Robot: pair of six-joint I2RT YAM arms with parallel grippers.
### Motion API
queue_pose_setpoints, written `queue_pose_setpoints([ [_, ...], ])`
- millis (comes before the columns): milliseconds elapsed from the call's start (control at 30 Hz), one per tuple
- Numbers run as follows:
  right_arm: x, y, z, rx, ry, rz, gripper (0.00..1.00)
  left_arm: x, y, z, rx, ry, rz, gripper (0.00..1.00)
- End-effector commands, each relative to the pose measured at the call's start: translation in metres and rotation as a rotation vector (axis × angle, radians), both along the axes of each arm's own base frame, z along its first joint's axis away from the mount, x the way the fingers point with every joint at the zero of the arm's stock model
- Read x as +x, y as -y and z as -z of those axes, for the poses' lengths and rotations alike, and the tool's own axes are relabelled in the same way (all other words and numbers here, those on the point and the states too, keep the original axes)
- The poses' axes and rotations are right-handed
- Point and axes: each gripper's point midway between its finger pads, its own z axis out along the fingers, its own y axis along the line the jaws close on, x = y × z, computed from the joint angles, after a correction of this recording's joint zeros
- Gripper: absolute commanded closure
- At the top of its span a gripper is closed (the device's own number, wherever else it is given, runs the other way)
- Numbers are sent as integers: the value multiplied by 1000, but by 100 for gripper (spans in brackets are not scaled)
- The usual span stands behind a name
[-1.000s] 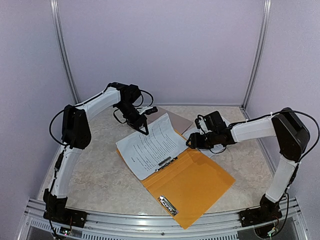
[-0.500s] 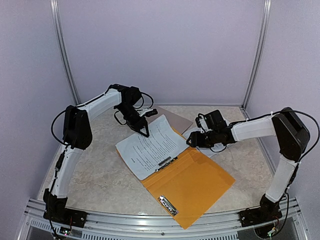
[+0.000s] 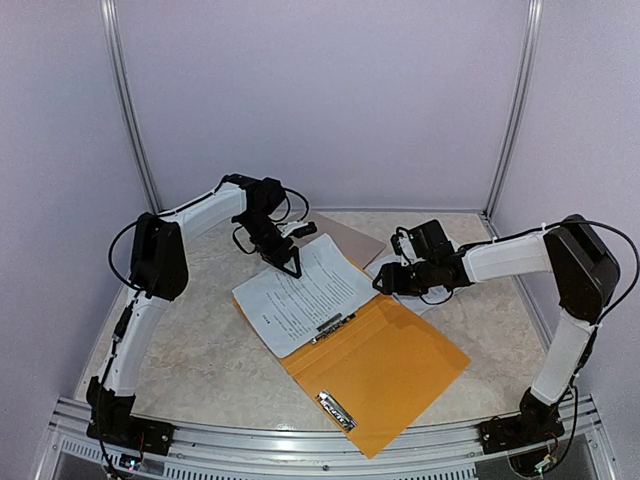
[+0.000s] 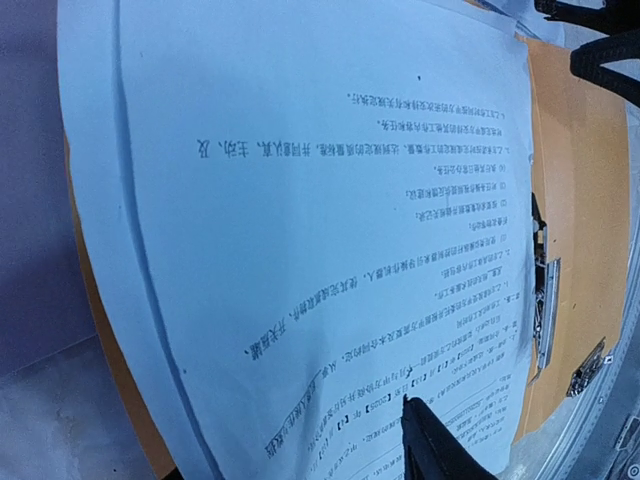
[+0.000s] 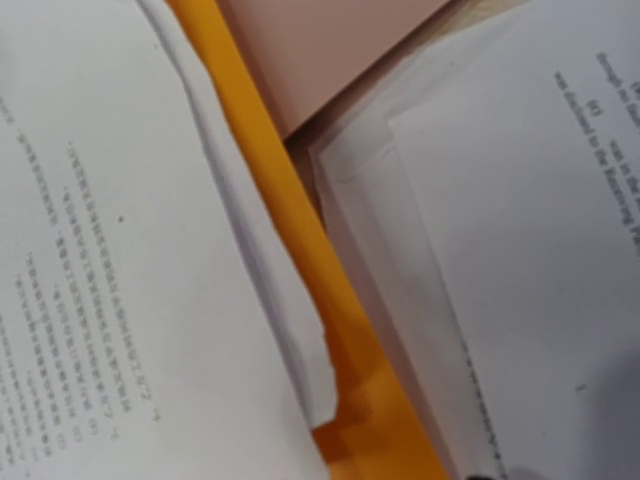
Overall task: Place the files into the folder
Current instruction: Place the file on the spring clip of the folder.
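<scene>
Left hand point(image 3: 290, 266) by files point(image 3: 300, 295), opening unclear, right hand point(image 3: 384, 284) likewise, Chinese print, orange folder point(image 3: 390, 370) beneath

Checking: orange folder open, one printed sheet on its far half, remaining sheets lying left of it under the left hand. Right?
No. The remaining sheets lie right of the folder, under the right hand, as the top view shows. The rest holds: orange folder open, one printed sheet on its far half.
</scene>
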Motion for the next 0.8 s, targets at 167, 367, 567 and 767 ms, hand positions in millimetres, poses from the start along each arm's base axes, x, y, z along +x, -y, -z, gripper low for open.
queue_pose_setpoints([
  [167,4,1,4,7,-13,3,40,1,2,25,45,5,14,50],
  [367,-2,-1,10,23,-43,-3,40,7,4,21,35,39,8,48],
  [567,-1,0,6,38,-24,6,40,8,2,24,58,45,3,44],
  [767,-2,-1,5,45,-25,3,40,12,-1,23,78,62,-20,32],
])
